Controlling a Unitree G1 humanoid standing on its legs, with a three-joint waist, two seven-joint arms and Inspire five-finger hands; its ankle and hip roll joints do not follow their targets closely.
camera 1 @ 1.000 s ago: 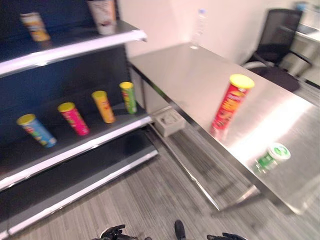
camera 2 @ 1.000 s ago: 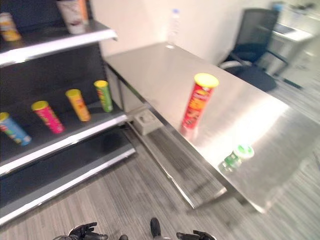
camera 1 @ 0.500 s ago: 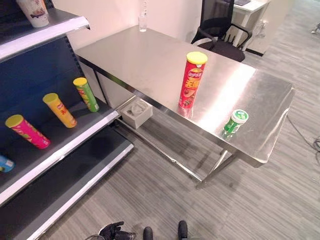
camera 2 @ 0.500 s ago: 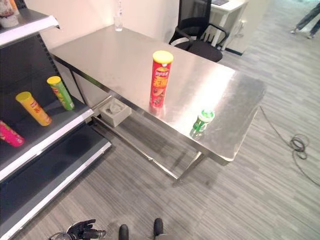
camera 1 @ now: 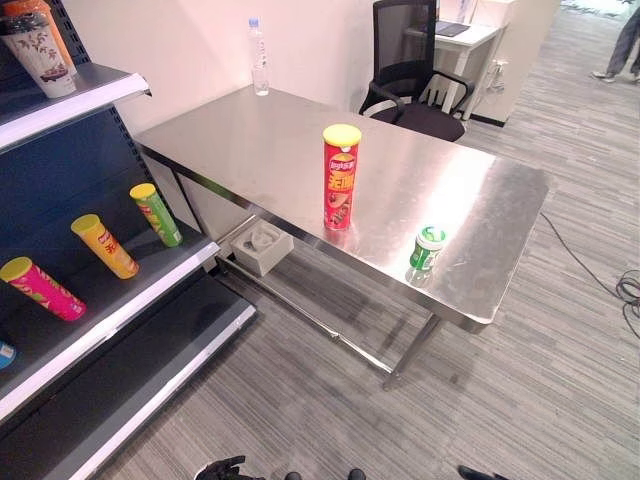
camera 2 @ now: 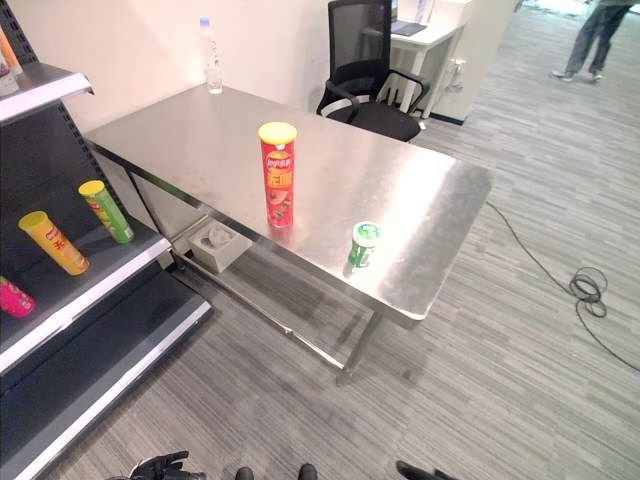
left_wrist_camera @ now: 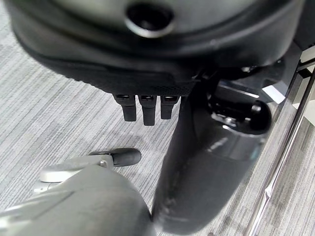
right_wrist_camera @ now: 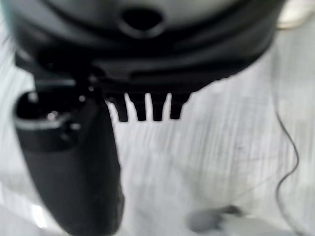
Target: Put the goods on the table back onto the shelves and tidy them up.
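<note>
Steel table runs from about ten o'clock toward four o'clock across the head views, with grey striped floor around it. Near its middle stands a tall red canister with a yellow lid, upright. Toward four o'clock from it, near the table's front edge, stands a short green can with a white top, also upright and well apart from the canister. At the far end, around eleven o'clock, a clear water bottle stands by the wall. A grey box sits behind the rail under the table.

At nine o'clock is the dark shelf unit. On its middle shelf stand four canisters, leaning in the picture: a green one nearest the table, a yellow one beside it, a pink one farther out and a blue one farthest out. On the top shelf stands a white cup.

A black office chair stands beyond the table at one o'clock, next to a white desk. A person's legs show at the far two o'clock corner.

The left hand hangs low over the floor at six o'clock, fingers straight and apart, holding nothing. The right hand hangs likewise over the floor, fingers straight, empty.
</note>
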